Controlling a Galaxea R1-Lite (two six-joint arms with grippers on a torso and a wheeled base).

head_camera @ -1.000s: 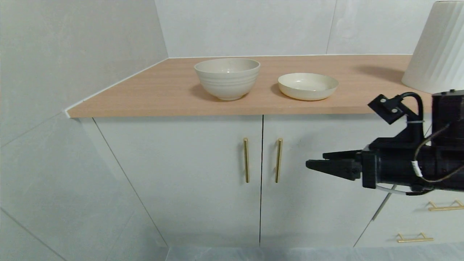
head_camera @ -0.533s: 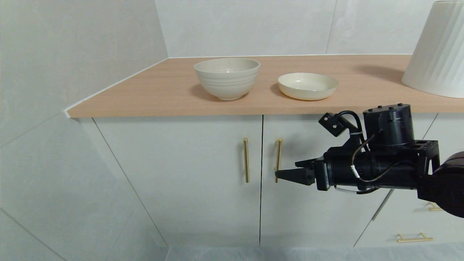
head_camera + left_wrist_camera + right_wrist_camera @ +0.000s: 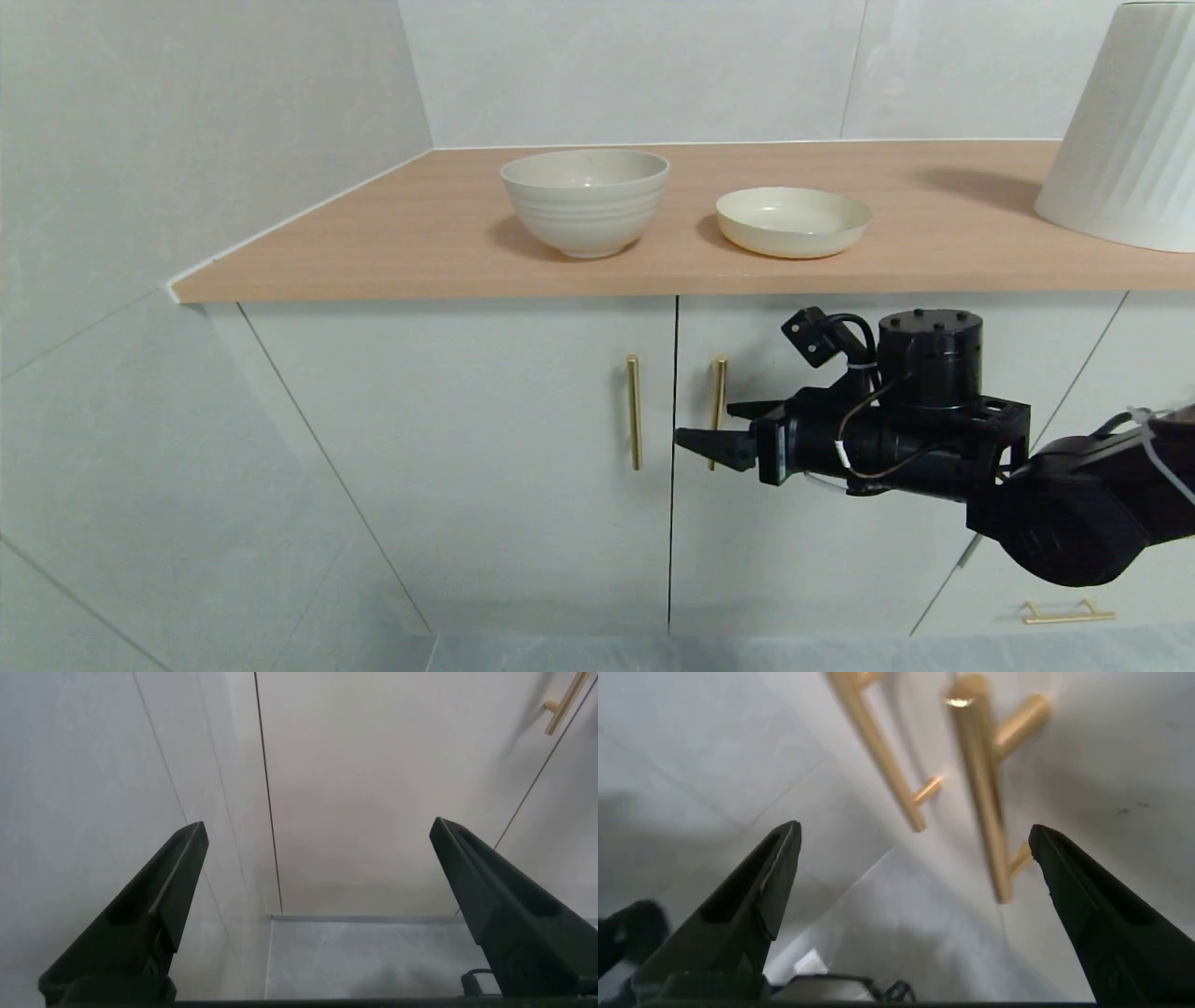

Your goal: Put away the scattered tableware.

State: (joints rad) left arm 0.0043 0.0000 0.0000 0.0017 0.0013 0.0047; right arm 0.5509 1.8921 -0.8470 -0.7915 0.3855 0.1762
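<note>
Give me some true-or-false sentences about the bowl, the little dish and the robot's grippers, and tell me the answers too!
1. The big bowl sits on the wooden counter. True.
2. The shallow dish is stacked inside the bowl. False: it stands on the counter beside the bowl, apart from it.
3. The right gripper is open, close to the right door's gold handle. True.
4. The cupboard doors are wide open. False: both doors are shut.
5. The left gripper holds a spoon. False: it is open with nothing between its fingers.
</note>
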